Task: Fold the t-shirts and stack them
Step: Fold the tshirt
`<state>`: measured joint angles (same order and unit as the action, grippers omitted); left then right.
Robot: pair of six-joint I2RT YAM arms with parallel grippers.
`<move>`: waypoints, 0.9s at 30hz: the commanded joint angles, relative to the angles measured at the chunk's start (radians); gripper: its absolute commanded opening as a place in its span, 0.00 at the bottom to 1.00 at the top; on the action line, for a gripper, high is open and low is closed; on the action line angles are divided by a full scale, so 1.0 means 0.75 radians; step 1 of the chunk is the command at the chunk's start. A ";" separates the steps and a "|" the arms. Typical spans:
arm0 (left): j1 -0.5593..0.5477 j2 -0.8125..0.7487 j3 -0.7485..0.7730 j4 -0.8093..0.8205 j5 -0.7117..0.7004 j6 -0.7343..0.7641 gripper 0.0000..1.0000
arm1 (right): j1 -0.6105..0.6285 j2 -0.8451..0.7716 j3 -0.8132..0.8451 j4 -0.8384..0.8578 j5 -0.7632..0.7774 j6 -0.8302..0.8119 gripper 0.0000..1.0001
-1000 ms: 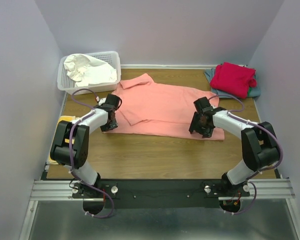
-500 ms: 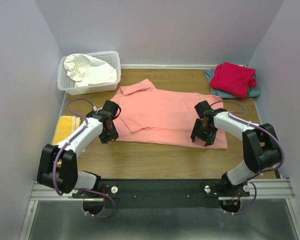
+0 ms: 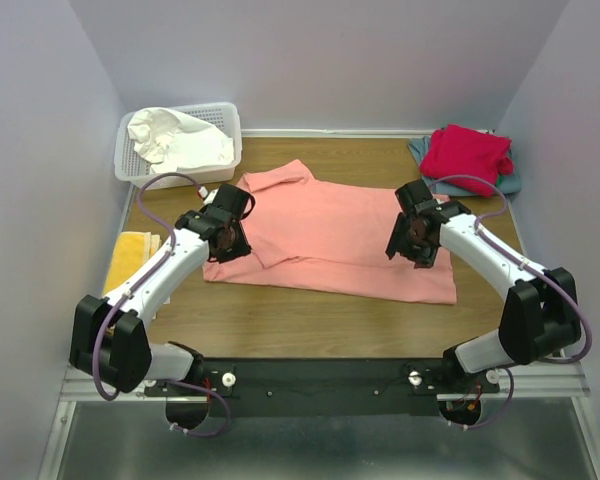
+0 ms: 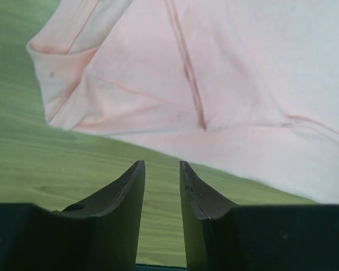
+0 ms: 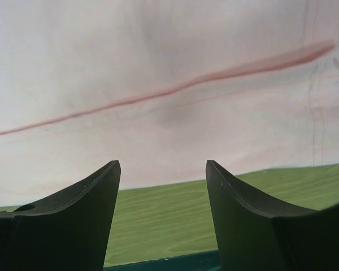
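Left tool [image 4: 161, 165] and right tool [image 5: 163, 166] released, empty; best pinch pink shirt [image 5: 158, 68] edge just ahead, together.

I have both arms reaching forward from their bases, wrists bent so the fingers point down and away from me. My left arm [image 3: 170, 265] stretches in from the left. The left gripper [image 4: 161, 164] has only a narrow gap between its fingers, with nothing in it. My right arm [image 3: 485, 245] angles in from the right. The right gripper [image 5: 163, 162] is spread wide and grips nothing.
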<state>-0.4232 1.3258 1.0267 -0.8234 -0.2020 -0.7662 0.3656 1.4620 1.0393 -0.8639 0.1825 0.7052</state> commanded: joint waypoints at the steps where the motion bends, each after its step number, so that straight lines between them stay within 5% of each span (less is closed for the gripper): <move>1: -0.023 0.022 0.028 0.182 0.087 0.054 0.39 | 0.020 0.006 0.087 -0.024 0.084 -0.014 0.70; 14: -0.145 0.390 0.110 0.294 0.038 0.044 0.36 | 0.022 -0.031 0.154 -0.018 0.112 0.015 0.70; 27: -0.152 0.517 0.138 0.280 0.022 0.036 0.39 | 0.022 -0.045 0.128 -0.020 0.106 0.033 0.70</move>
<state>-0.5323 1.7016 1.0962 -0.6186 -0.1711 -0.7444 0.3740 1.4563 1.1282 -0.8631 0.2333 0.7086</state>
